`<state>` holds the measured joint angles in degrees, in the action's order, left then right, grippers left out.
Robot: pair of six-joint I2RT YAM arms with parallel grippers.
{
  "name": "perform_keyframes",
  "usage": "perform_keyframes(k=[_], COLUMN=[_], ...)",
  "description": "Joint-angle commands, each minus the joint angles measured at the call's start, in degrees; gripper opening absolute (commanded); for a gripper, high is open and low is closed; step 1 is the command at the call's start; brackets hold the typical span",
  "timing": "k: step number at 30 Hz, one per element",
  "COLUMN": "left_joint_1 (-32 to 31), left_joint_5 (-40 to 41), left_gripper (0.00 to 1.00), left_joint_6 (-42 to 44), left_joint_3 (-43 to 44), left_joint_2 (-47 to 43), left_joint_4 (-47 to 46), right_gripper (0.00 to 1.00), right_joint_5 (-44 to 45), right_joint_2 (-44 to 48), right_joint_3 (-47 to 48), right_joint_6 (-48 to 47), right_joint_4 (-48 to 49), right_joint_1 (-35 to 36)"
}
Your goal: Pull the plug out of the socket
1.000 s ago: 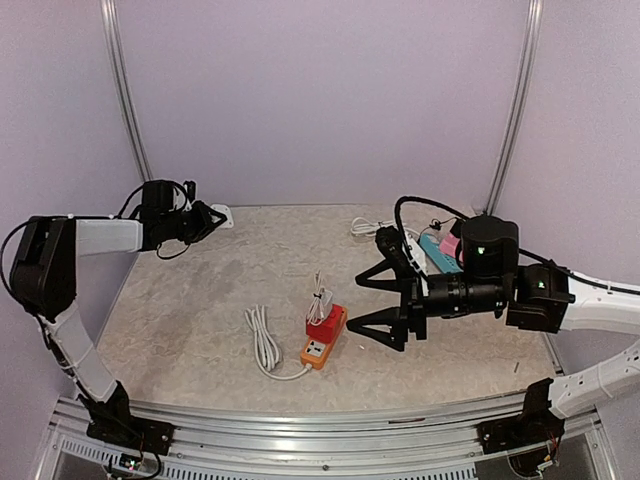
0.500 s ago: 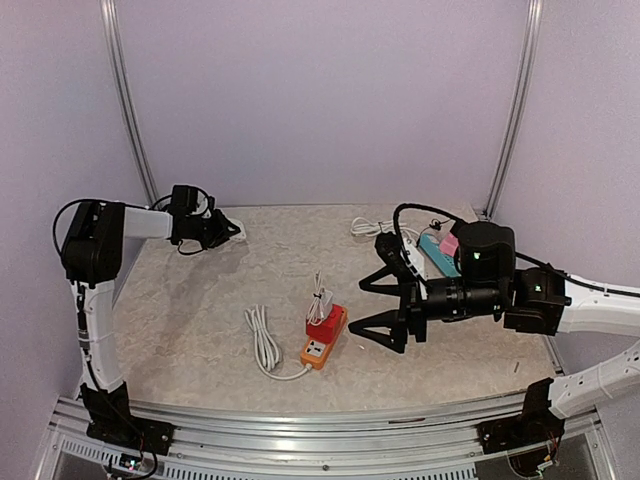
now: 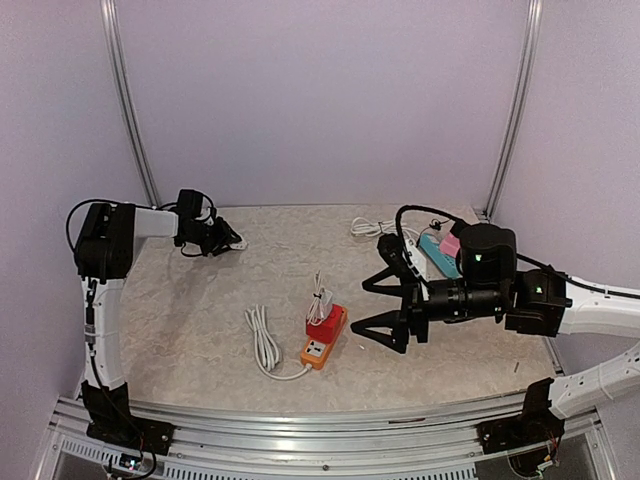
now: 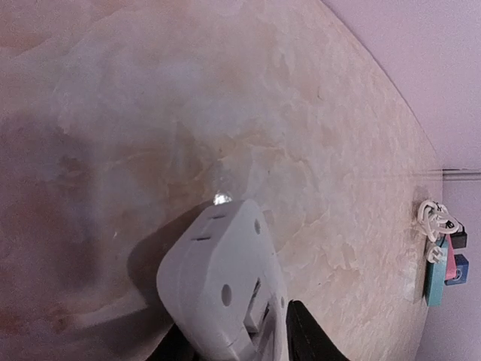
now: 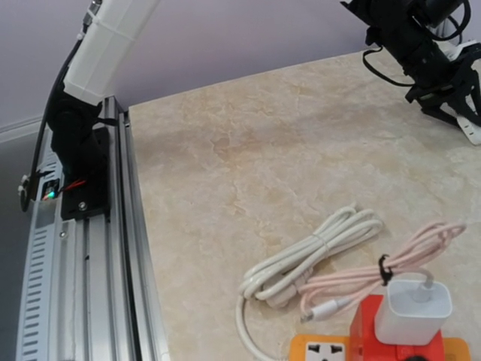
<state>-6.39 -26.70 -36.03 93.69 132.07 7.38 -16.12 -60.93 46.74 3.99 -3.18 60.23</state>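
From above, the left gripper [image 3: 222, 240] has been drawn inward along the table's [image 3: 180, 320] far edge, well apart from the white plug [image 3: 319, 307] seated on the orange socket strip [image 3: 318, 351], beside which the right gripper [image 3: 362, 308] is held wide open and empty. By the left wrist a white adapter [image 4: 222, 293] is shown at the fingers [image 4: 301, 338], grip undeterminable; by the right wrist, bare table is shown beside the cables [image 5: 316, 256].

Smooth, faintly glossy marbled tabletop [image 5: 248, 173]; glossy white plastic plug [image 5: 412, 309]; orange plastic socket [image 5: 325, 350]; ribbed grey metal rail [image 5: 98, 301].
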Motion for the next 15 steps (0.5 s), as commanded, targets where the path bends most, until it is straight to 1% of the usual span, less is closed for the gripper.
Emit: perform_keyframes(k=[1, 3, 5, 7, 10, 11, 13, 15], left_joint_1=[0.5, 0.7, 0.8, 0.8, 0.4, 0.3, -0.8, -2.7], left_joint_5=[4.4, 5.6, 6.2, 7.4, 7.8, 7.9, 8.4, 9.5], left_gripper=[0.41, 0.47, 0.51, 0.62, 0.66, 0.68, 0.71, 0.79], left_joint_6=[1.1, 1.7, 2.6, 3.4, 4.5, 4.7, 5.5, 6.9], left_joint_3=[0.5, -1.0, -2.6, -5.3, -9.8, -11.5, -15.0, -18.6], left_joint_2=[-1.1, -3.1, -6.2, -9.6, -16.5, -18.3, -23.1, -28.8], left_joint_4=[6.4, 7.0, 7.1, 6.9, 5.8, 5.4, 4.4, 3.9], right_gripper=[0.93, 0.93, 0.93, 0.93, 0.93, 0.93, 0.93, 0.93], right_joint_5=[1.4, 2.3, 3.8, 5.0, 6.7, 7.8, 9.4, 10.2], right_joint_2=[1.2, 1.5, 1.5, 1.5, 1.9, 2.2, 3.0, 2.9], right_joint_3=[-1.6, -2.2, -3.0, -3.9, -5.5, -6.3, -8.3, -10.0], right_joint_6=[0.5, 0.7, 0.7, 0.8, 1.0, 1.1, 1.0, 0.7], right_joint_4=[0.2, 0.6, 0.8, 1.2, 2.8, 3.8, 7.1, 9.5], right_joint_1=[-0.4, -0.4, -0.4, -0.5, -0.5, -0.5, -0.5, -0.6])
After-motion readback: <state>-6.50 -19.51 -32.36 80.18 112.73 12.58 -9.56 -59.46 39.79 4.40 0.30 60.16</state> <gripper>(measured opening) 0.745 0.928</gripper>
